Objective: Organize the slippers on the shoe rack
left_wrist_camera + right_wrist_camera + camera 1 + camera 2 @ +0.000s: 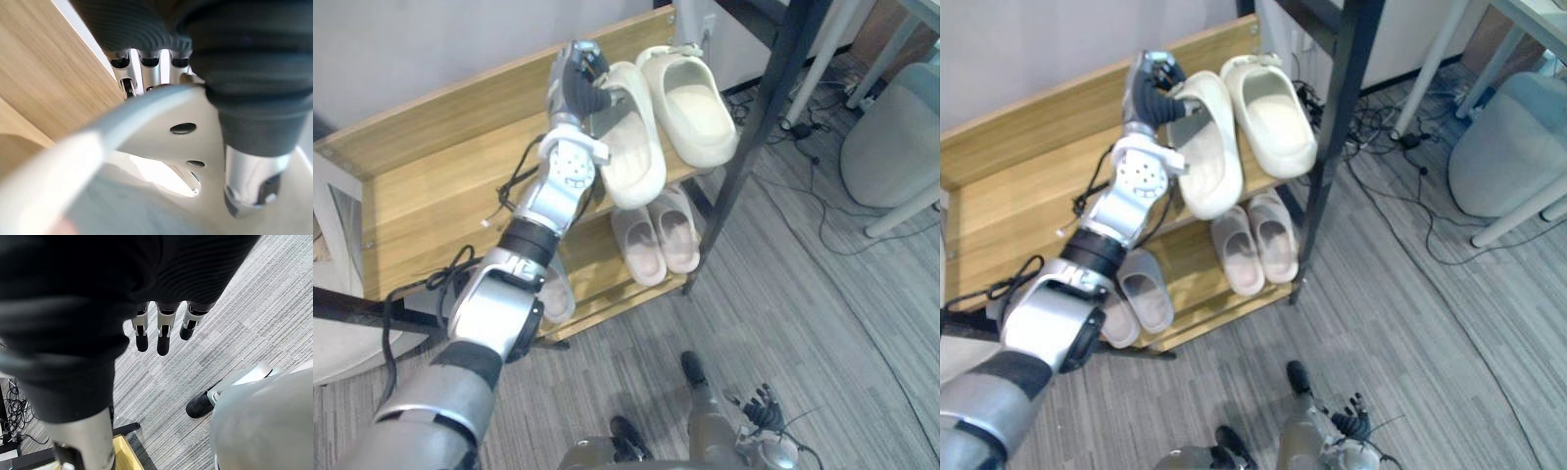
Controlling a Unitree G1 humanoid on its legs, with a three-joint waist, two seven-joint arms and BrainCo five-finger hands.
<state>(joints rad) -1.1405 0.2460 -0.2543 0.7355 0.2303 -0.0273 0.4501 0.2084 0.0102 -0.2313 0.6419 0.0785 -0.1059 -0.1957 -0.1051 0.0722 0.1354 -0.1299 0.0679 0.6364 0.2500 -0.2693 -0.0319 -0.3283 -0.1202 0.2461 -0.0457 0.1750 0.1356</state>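
My left hand's fingers (149,73) are curled over the rim of a cream slipper (631,157). The thumb (249,181) is on the other side, and they are opening to let it go. The left hand (579,83) is up at the top shelf of the shoe rack (421,186). The slipper lies tilted there, right beside a second cream slipper (690,103), with its near end poking over the front edge. Below, a pink pair (656,240) sits side by side, and a grey pair (1141,289) sits further left. My right hand (161,335) hangs low over the floor (234,308), fingers loose and straight, holding nothing. I think most of the job is done. What is left is to finish letting go of this slipper.
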